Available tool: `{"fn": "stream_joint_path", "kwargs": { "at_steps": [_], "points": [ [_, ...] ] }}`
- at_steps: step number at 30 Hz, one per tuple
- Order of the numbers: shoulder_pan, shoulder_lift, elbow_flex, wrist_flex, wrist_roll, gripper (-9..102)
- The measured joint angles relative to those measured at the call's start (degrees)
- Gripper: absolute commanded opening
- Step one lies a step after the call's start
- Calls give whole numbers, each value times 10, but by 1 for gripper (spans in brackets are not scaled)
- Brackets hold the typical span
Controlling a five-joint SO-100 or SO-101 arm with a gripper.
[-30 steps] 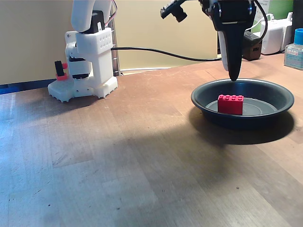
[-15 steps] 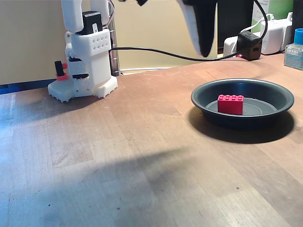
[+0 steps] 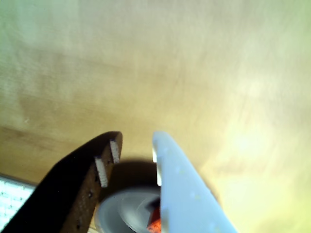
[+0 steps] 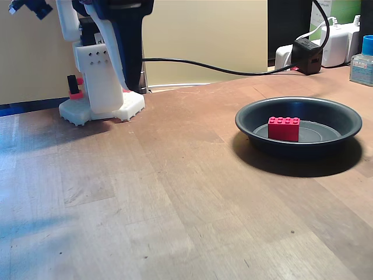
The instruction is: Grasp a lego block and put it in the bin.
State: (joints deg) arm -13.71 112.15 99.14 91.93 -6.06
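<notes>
In the fixed view we see our gripper [image 4: 133, 81] at upper left by the base (jaws slightly parted, holding nothing), well apart from the block [image 4: 284, 128], which lies far right inside the bin [image 4: 250, 116], long axis across the frame.

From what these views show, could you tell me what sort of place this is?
Probably a home or hobby desk, not a factory: a wooden tabletop, a power adapter with its cable against the wall, and a small white robot base well apart from the bin holding the lego block.
</notes>
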Motion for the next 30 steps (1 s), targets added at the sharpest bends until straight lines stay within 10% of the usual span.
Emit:
{"fn": "stream_joint_path", "kwargs": {
  "at_steps": [30],
  "points": [
    [88,345,568,-359,-17,2]
  ]
}}
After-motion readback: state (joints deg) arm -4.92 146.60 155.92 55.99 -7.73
